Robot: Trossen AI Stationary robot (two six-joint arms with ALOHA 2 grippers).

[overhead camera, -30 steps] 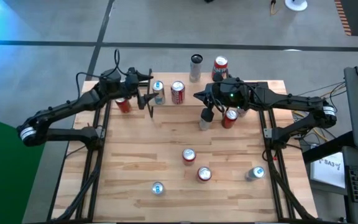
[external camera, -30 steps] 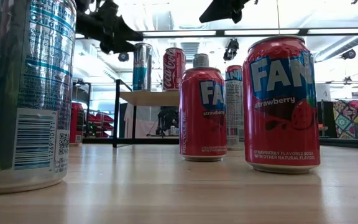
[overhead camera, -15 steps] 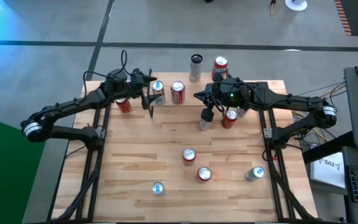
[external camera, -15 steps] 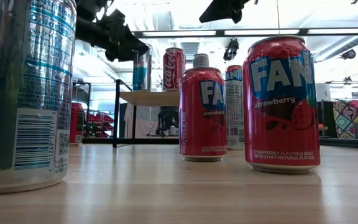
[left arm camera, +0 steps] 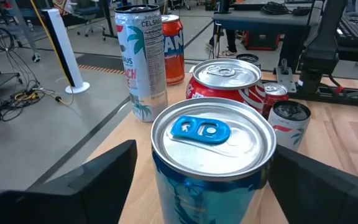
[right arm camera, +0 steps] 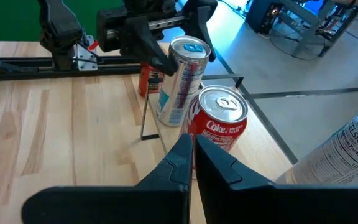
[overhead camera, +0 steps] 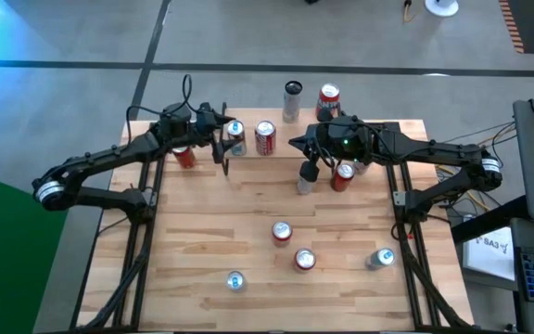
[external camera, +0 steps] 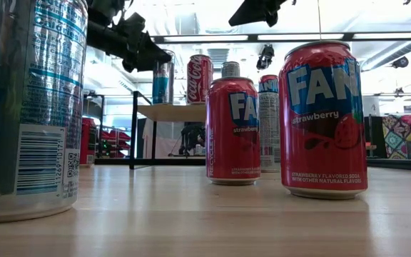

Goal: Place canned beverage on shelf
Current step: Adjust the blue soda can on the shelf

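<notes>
A slim silver-and-blue can (left arm camera: 211, 134) with a blue tab stands upright on the shelf (external camera: 173, 112) at the table's far left, next to a red Coke can (overhead camera: 265, 136). My left gripper (overhead camera: 227, 139) comes at the slim can level from the table's left, a finger on each side of its upper wall. My right gripper (right arm camera: 192, 152) hangs shut and empty above the table's middle, pointing toward the shelf. My left gripper has one finger (left arm camera: 89, 180) standing off the can's upper wall with a gap showing. The other finger (left arm camera: 319, 186) lies close against the wall's opposite side (left arm camera: 263, 177); whether it touches, I cannot tell. The can stands upright on the shelf.
A red can (overhead camera: 184, 156) stands by the shelf's left legs. A Celsius can (overhead camera: 291, 100) and a red can (overhead camera: 328, 100) stand at the far edge. Two cans (overhead camera: 343, 174) sit under my right arm. Several more cans (overhead camera: 292, 247) stand near the front.
My left gripper has gone toward the table's right and slightly down, onto the slim can on the shelf, so that its fingers now stand on either side of it. The can has kept its place.
</notes>
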